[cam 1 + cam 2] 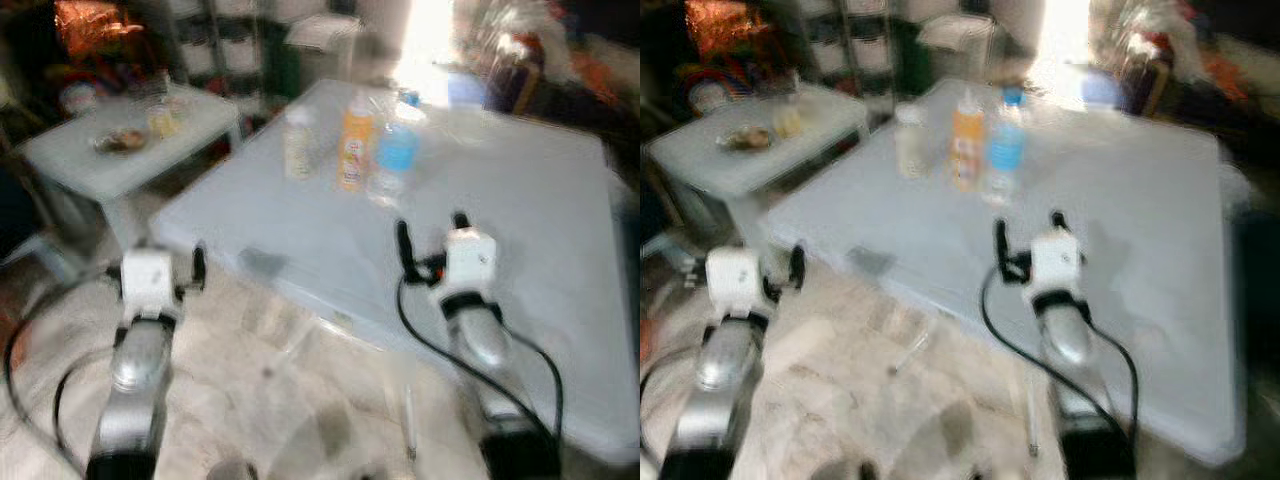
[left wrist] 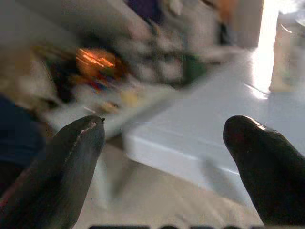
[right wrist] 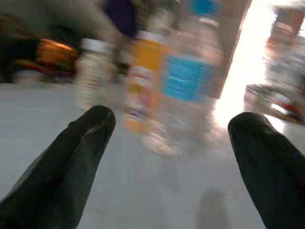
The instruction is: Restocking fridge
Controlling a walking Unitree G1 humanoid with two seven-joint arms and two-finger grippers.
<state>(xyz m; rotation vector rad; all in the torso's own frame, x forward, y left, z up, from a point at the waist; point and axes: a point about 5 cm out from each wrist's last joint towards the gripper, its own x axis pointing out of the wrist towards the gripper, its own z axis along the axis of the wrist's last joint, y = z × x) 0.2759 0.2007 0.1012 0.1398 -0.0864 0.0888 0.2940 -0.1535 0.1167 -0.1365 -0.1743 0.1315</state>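
Three bottles stand close together on the big white worktop (image 1: 520, 200): a pale cloudy bottle (image 1: 298, 144), an orange juice bottle (image 1: 355, 141) and a clear water bottle with a blue label (image 1: 396, 152). The right tool (image 1: 430, 238) hovers over the worktop near them, fingers wide apart. The left tool (image 1: 165, 262), also wide, is beside the worktop's corner, above the floor. All looks blurry.

A cluttered home room: white folding table (image 1: 520, 200), small side table (image 1: 90, 160), shelving (image 1: 215, 45).
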